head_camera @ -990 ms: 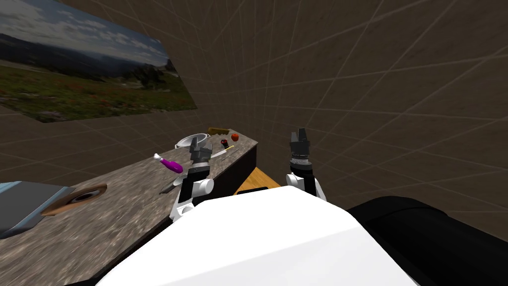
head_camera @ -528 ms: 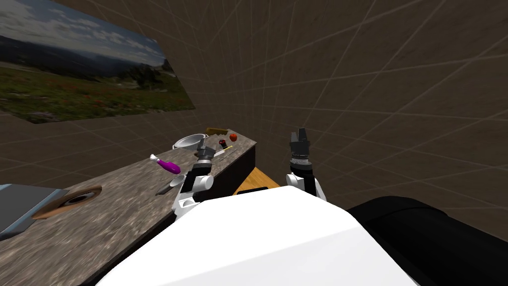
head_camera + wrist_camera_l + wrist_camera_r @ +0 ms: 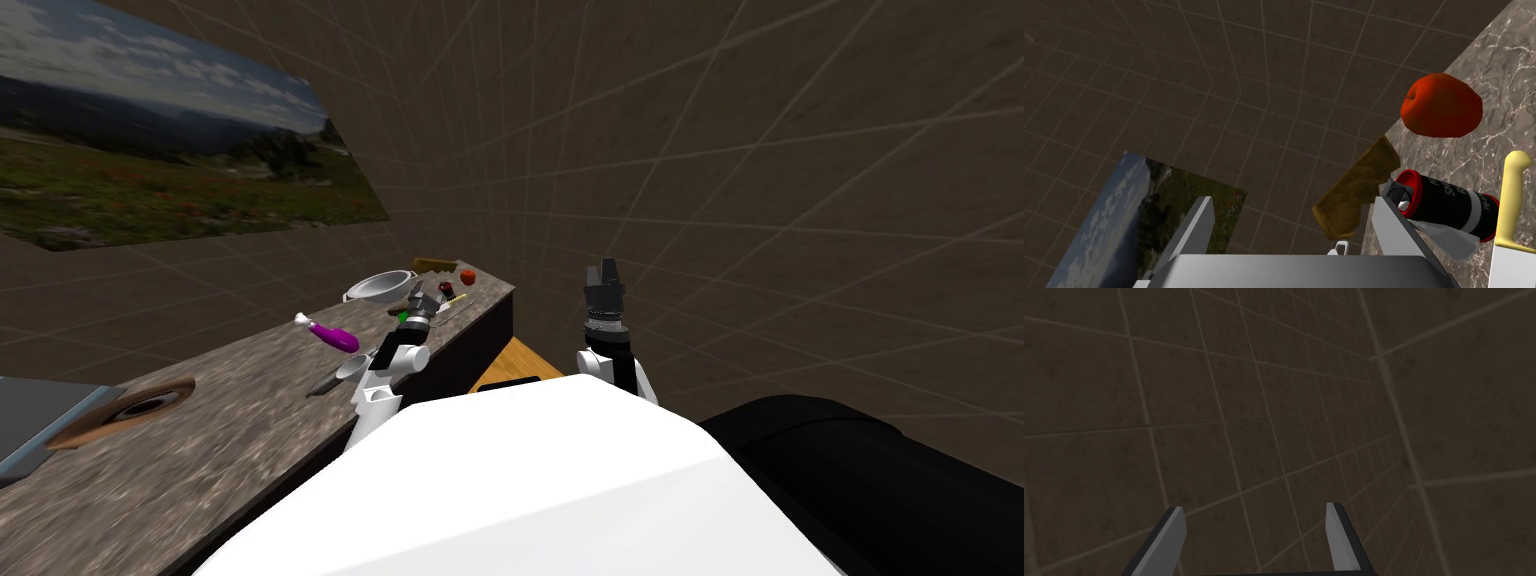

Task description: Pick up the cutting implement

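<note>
The knife (image 3: pixel 1513 200) has a pale yellow handle and a white blade. It lies on the mottled stone counter (image 3: pixel 220 400) near its far end, just outside one finger of my left gripper (image 3: pixel 1294 225), which is open and holds nothing. From the head, the left gripper (image 3: pixel 425 298) hangs over the counter right beside the knife (image 3: pixel 456 299). My right gripper (image 3: pixel 606 272) is raised off the counter's end, fingers open and empty.
By the knife lie a black and red shaker (image 3: pixel 1449 202), a red apple (image 3: pixel 1441 106) and a brown slab (image 3: pixel 1356 187). A grey pan (image 3: pixel 378 287), a purple tool (image 3: pixel 335 336) and a grey scoop (image 3: pixel 340 372) sit nearer. A brown thing with a round, dark-ringed middle is on the counter.
My left arm has stretched forward along the counter, bringing its gripper lower and closer to the knife and shaker. The right arm has not moved.
</note>
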